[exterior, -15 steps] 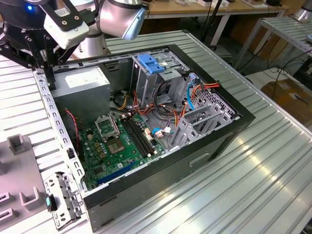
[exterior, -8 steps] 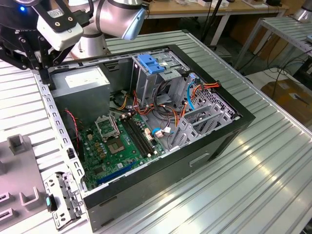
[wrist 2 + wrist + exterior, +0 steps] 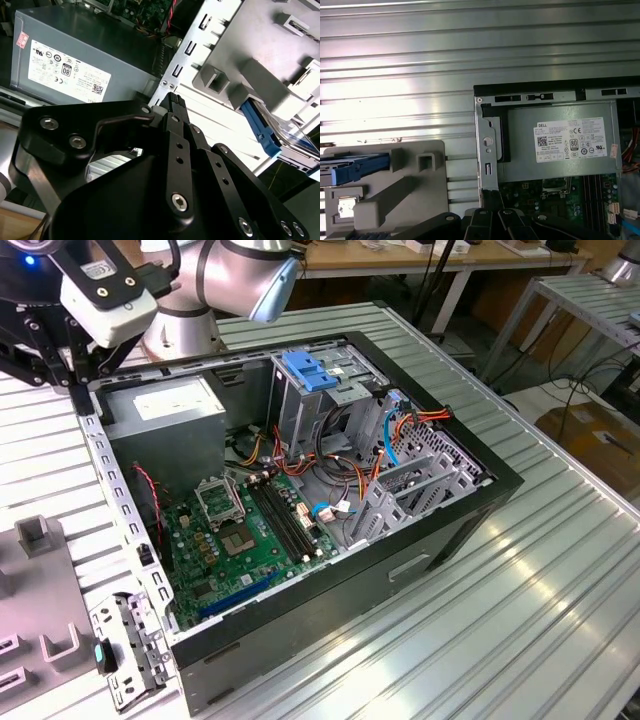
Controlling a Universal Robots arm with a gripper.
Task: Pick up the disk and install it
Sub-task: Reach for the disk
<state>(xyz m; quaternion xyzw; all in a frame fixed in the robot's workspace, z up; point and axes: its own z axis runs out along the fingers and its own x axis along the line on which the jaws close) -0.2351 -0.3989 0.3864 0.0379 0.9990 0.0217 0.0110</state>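
The jaws are pressed together, empty, over the case rim (image 3: 481,150) beside the power supply (image 3: 555,150). The disk (image 3: 359,168) rests in a grey holder (image 3: 415,175) on the tabletop (image 3: 420,60), well apart from the jaws

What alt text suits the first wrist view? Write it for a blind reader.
The black gripper hangs by the edge of an open black computer case holding a grey metal power supply box and green motherboard. Beside the case, on the ribbed aluminium table, the flat blue-railed disk rests in a grey plastic holder.
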